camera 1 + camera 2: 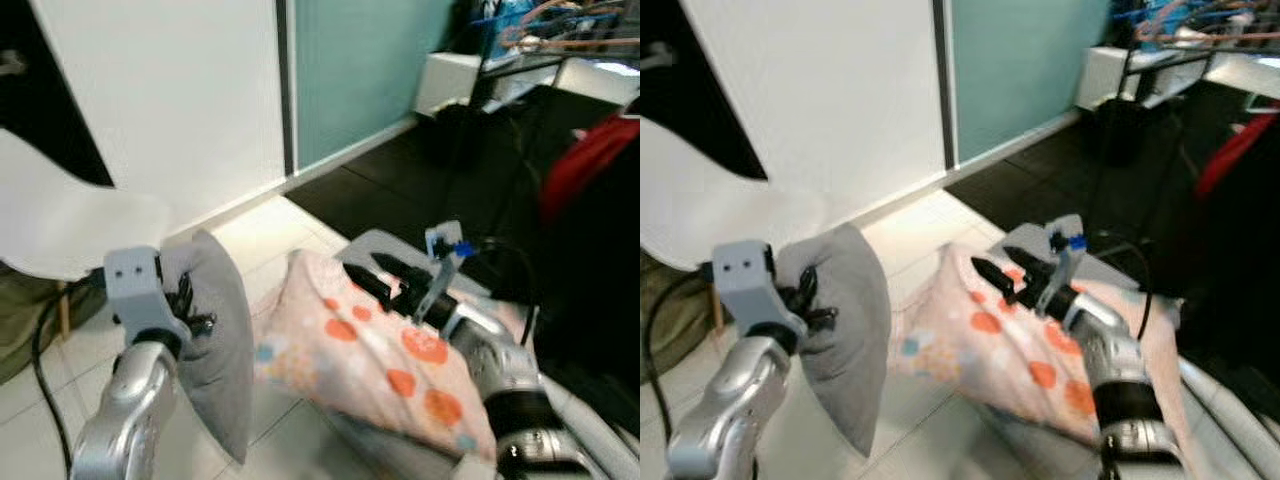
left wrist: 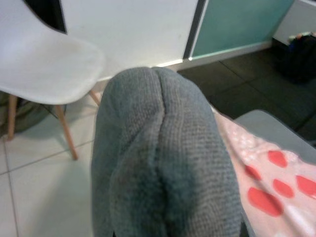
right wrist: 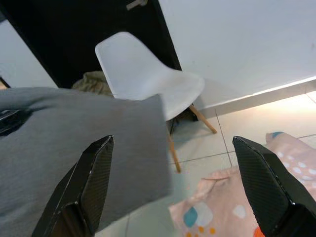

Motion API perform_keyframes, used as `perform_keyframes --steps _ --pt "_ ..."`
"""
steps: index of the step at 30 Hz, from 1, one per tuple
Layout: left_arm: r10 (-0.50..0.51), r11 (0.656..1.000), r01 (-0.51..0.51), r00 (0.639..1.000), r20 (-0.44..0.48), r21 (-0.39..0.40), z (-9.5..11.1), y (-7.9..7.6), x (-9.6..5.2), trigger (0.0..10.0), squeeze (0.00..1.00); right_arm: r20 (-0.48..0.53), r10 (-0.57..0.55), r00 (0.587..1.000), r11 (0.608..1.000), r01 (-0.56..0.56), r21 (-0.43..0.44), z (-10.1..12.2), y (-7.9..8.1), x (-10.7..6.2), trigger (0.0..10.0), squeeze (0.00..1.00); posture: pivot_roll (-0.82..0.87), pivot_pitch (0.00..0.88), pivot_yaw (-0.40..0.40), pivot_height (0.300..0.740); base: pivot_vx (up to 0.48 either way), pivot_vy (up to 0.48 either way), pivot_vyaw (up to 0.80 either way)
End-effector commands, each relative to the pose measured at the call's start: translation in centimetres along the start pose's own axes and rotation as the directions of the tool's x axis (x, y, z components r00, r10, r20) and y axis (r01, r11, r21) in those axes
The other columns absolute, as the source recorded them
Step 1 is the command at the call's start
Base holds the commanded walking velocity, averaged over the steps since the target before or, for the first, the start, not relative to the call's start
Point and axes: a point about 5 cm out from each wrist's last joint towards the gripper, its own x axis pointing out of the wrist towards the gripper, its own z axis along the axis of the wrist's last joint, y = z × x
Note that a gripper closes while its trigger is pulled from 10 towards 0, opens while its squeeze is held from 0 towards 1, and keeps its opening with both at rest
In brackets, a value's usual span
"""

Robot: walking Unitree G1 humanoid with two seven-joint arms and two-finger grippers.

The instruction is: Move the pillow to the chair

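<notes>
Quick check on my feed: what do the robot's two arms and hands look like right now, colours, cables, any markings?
Both arms are silver metal with dark joint rings. The left hand has a pale grey boxy wrist block with two small dark dots, black fingers, and a black cable looping nearby. The right hand has long, tapered black fingers with textured inner faces, a grey bracket carrying a small blue part, and a black cable arcing behind.

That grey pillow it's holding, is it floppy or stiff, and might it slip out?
The grey knitted fabric pillow probably flops: it hangs and creases where the left end effector pinches it. It looks light, held by one edge. The coarse knit likely resists slipping. The right end effector is open.
</notes>
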Motion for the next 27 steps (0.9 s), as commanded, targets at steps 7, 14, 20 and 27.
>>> perform_keyframes --steps 7,14,20,27 --pt "0.006 1.0 -0.008 0.996 0.094 0.027 1.38 0.34 0.3 10.0 0.0 -0.015 0.014 1.0 1.0 -0.014 0.014 -0.49 0.49 0.35 10.0 0.0 -0.15 0.016 -0.057 0.735 0.0 0.0 0.77" --pt "0.0 1.0 0.0 0.997 0.073 0.006 1.26 0.49 0.42 10.0 0.0 -0.026 -0.033 0.999 0.999 0.033 0.002 -0.64 0.17 0.41 10.0 0.0 -0.16 0.018 -0.053 0.735 0.0 0.0 0.65" --pt "-0.021 1.0 0.022 0.997 0.074 -0.008 1.38 0.37 0.59 10.0 0.0 -0.038 -0.082 0.996 0.997 0.082 -0.001 -0.71 -0.34 0.35 10.0 0.0 -0.16 0.017 -0.051 0.735 0.289 0.0 0.0" --pt "-0.05 0.999 0.051 0.996 0.077 -0.008 1.48 -0.15 0.75 10.0 0.0 -0.03 -0.089 0.996 0.996 0.089 0.001 -0.62 -0.43 0.27 10.0 0.0 -0.16 0.009 -0.049 0.735 0.397 0.0 0.0"
